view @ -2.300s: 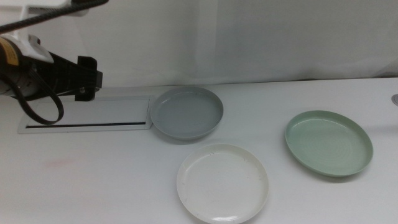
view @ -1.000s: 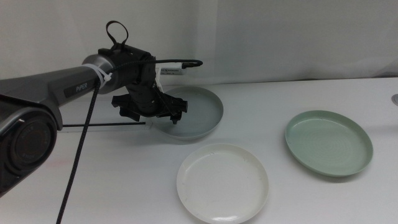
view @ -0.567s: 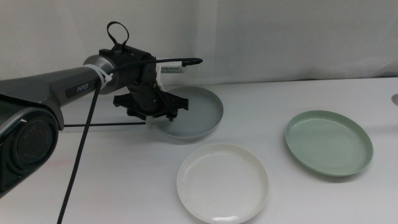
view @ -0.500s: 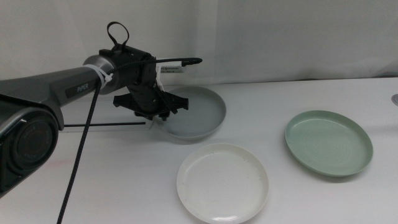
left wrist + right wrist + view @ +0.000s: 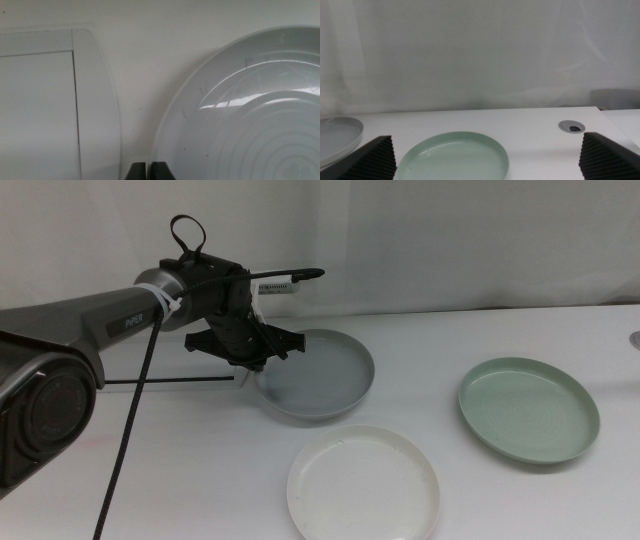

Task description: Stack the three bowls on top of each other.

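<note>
**Once pinched at the rim: first bowl of the stack still on the table**

With the jaws nearly pressed together on the near-left rim of the blue-grey bowl (image 5: 320, 375), seen in the left wrist view as two dark tips astride the thin edge, holds that bowl in the left gripper (image 5: 255, 360) at the back left of the table (image 5: 150, 480). Has not lifted it yet: it still rests on the surface, just beside the flat white panel (image 5: 40, 110). Shows the white bowl (image 5: 363, 483) lying flat in front of it, near the front edge, apart from the held bowl. Shows the pale green bowl (image 5: 528, 410) lying flat well apart to the right, untouched.

Step in hand, by judgement: gripping the first bowl, before lifting it toward a base bowl, most likely the white one as the nearest. No stacking done yet; all three bowls separate.

Next move, by judgement: calls for bringing the blue-grey bowl over the white bowl, levelling it, centring rim over rim, lowering until nested, then parting the jaws. Risk of slip, given a grip on a thin edge only.

Right gripper (image 5: 486, 140): waiting at the right side, jaws spread wide, facing the pale green bowl, holding nothing.
</note>
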You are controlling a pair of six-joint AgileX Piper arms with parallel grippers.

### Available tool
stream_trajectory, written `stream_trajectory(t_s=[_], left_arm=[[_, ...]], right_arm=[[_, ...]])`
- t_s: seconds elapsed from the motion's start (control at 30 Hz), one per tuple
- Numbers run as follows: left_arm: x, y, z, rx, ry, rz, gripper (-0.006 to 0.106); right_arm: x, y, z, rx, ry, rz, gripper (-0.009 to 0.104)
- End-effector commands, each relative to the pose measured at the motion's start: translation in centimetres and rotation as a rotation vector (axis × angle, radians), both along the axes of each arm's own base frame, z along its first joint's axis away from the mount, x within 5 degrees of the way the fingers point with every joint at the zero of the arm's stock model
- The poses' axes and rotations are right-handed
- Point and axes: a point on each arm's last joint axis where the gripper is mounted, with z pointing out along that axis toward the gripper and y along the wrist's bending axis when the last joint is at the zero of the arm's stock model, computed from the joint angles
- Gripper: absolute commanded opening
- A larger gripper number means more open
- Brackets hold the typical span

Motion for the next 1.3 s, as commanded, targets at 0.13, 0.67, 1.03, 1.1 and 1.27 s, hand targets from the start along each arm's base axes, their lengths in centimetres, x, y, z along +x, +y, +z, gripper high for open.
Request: stream_trajectory(t_s=[0.13,0.67,1.03,1.1,1.27], left_arm=[[0.0,-0.1,-1.3,-0.026,0.020,0.028,0.001],[0.1,-0.2,-1.2,-0.039,0.007,0.030,0.061],[0.6,0.2,0.3,-0.041,-0.025,0.030,-0.002],[0.8,0.6,2.0,-0.053,-0.059,0.039,-0.002],[0.5,2.3,6.9,-0.081,-0.138,0.065,-0.002]], right_arm=[[-0.1,0.0,-1.2,-0.013,0.001,0.002,0.103],[-0.1,0.0,-1.2,-0.014,0.008,0.000,0.103],[-0.1,0.0,-1.2,-0.014,0.008,0.000,0.103],[-0.1,0.0,-1.2,-0.014,0.008,0.000,0.103],[-0.1,0.0,-1.2,-0.014,0.008,0.000,0.103]])
